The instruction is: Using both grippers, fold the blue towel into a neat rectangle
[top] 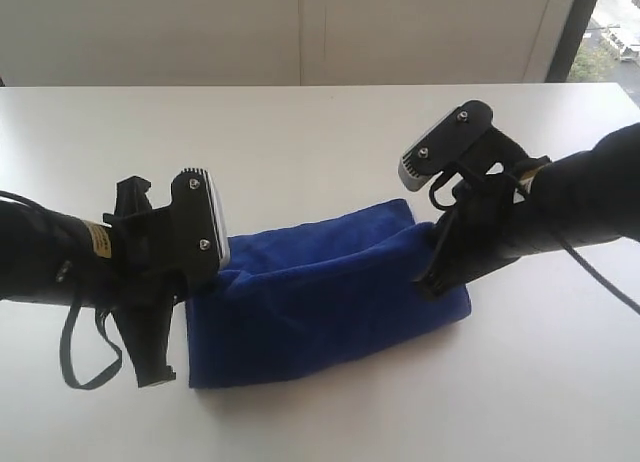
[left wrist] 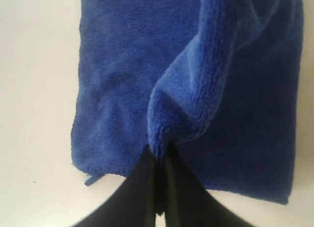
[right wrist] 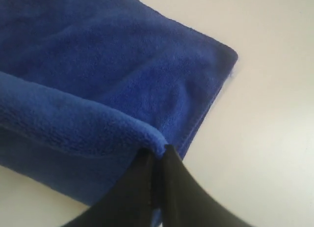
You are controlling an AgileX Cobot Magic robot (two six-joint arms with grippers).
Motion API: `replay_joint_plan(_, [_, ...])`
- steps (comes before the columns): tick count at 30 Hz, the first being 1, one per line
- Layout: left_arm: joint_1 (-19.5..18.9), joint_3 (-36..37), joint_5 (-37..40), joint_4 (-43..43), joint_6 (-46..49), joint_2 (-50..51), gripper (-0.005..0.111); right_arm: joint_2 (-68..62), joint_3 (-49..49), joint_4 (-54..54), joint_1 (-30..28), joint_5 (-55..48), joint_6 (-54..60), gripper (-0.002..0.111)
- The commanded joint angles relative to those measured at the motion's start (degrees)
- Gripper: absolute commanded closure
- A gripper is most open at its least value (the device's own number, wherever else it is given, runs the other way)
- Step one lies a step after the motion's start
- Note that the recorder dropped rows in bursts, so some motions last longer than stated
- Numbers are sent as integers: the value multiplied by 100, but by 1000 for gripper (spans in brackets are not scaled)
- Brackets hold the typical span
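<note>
Mid-fold: my left fingers at nine o'clock, right fingers at three, clamp the blue towel; next, lay it squarely.

blue towel: soft fleecy cloth, matt, fuzzy nap, stitched hem | table: smooth white top, faint sheen under daylight | left gripper, right gripper: black jaws, smooth, matt, plastic-looking | camera block: grey casing, satin finish, bright metal screw heads

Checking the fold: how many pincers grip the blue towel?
2: the left pincer holds the left end of the blue towel, the right pincer its right end.
</note>
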State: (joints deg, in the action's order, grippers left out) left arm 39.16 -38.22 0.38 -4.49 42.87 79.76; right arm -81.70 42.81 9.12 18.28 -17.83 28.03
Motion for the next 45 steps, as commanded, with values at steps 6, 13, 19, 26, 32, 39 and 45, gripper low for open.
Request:
replay_joint_plan(6, [-494, 26, -508, -20, -99, 313, 107, -676, 160, -39, -11, 1109, -21, 108])
replay_joint_plan(13, [-532, 15, -1139, -20, -75, 648, 107, -1194, 797, -39, -193, 862, -21, 108])
replay_joint_plan(19, [-732, -93, -1376, -106, -75, 1068, 107, -1643, 1288, -39, -293, 685, -21, 108])
replay_joint_plan(26, [-935, -333, -1472, -106, -75, 1457, 107, -2231, 1721, -39, -303, 693, 5, 108])
replay_joint_plan(32, [-935, -521, -1539, -106, -75, 1739, 107, -2667, 1809, -124, -303, 906, 38, 108])
replay_joint_plan(39, [-935, -521, -1606, -106, -75, 1961, 107, -2912, 1809, -161, -315, 1174, 38, 108])
replay_joint_plan(45, [-935, -521, -1713, -106, -65, 1961, 107, -2913, 1809, -161, -315, 1441, 38, 108])
